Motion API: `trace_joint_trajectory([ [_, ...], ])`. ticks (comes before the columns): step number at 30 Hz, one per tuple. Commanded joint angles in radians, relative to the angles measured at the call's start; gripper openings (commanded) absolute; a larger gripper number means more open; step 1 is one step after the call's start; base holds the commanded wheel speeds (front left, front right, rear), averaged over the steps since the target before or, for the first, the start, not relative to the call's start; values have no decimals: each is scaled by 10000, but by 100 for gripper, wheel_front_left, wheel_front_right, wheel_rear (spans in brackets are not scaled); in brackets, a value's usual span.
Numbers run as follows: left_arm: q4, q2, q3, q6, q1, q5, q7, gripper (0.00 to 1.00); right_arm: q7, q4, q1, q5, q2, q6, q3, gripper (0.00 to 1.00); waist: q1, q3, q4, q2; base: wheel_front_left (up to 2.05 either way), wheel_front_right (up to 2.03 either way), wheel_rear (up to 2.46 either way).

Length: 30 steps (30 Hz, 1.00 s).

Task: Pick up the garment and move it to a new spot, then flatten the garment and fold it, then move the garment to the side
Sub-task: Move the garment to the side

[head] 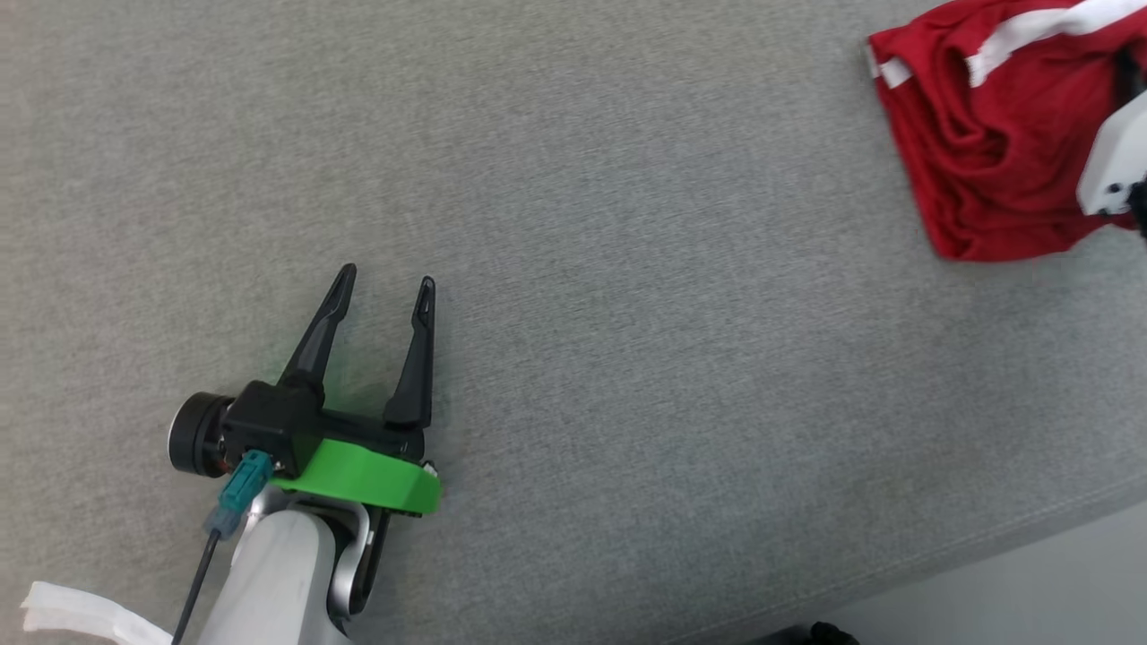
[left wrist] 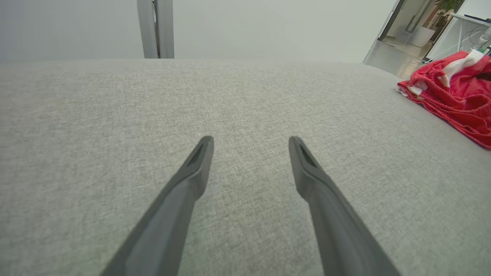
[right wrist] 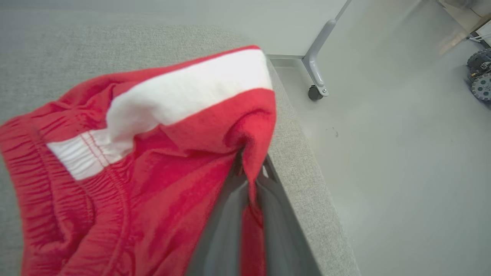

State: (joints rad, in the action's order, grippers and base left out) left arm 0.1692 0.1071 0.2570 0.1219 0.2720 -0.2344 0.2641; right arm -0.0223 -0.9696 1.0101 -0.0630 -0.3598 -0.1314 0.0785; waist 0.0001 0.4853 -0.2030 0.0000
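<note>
A red garment (head: pixel 995 143) with white stripes is seen crumpled at the upper right of the head view. It lies on a grey cloth-covered surface (head: pixel 627 269), close to that surface's right edge. Part of it is covered there by the pale housing of the right arm (head: pixel 1116 161).

In the right wrist view, the right gripper (right wrist: pixel 251 172) is clenched on the garment (right wrist: pixel 153 172). A fold of red cloth is pinched between the two dark fingers (right wrist: pixel 226 222), which are pressed together on it. A broad white stripe and a gathered waistband are shown on the bunched cloth. The edge of the surface (right wrist: pixel 303 172) runs just beside the fingers, with a pale floor (right wrist: pixel 402 161) beyond it. A metal leg on a small caster (right wrist: pixel 316 82) stands on that floor.

The left gripper (head: pixel 388 275) is seen at the lower left of the head view, with a green ring (head: pixel 367 479) behind its fingers. Its jaws are spread wide and nothing is held between them. In the left wrist view, bare grey cloth is seen between the parted fingers of the left gripper (left wrist: pixel 251 140). Whether the fingertips touch the surface cannot be told. The garment (left wrist: pixel 456 103) is shown far off at the right of that view, well apart from this gripper.
</note>
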Motion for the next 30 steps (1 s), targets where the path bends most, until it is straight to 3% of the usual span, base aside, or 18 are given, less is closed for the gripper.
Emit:
trace_joint_trajectory([
  [1, -39, 7, -29, -52, 132, 88, 1, 100, 100, -146, 144, 181, -196, 15, 136, 0, -1, 229, 348, 0, 0, 0, 0],
  [5, -102, -24, -70, -49, 34, 100, 1, 100, 252, -477, 305, 502, -410, 15, 441, 2, -1, 246, 449, 0, 0, 0, 0],
  [6, -108, -31, -80, -49, 5, 98, 1, 100, 281, -543, 317, 580, -410, 15, 538, 44, -1, 237, 453, 0, 0, 0, 0],
  [7, -110, -44, -87, -49, -25, 105, 0, 100, 401, -577, 342, 677, -424, 15, 652, 100, -1, 227, 454, 0, 0, 0, 0],
  [21, 313, -175, -451, -37, -206, -142, 0, 100, 2000, -669, 14, 1496, 396, 15, 685, 100, -1, -669, 134, 0, 0, 0, 0],
  [30, 679, -280, -1236, -42, -462, -379, 0, 100, 2790, 61, -718, 1918, 1319, 15, 492, 100, -1, -1875, 431, 0, 0, 0, 0],
])
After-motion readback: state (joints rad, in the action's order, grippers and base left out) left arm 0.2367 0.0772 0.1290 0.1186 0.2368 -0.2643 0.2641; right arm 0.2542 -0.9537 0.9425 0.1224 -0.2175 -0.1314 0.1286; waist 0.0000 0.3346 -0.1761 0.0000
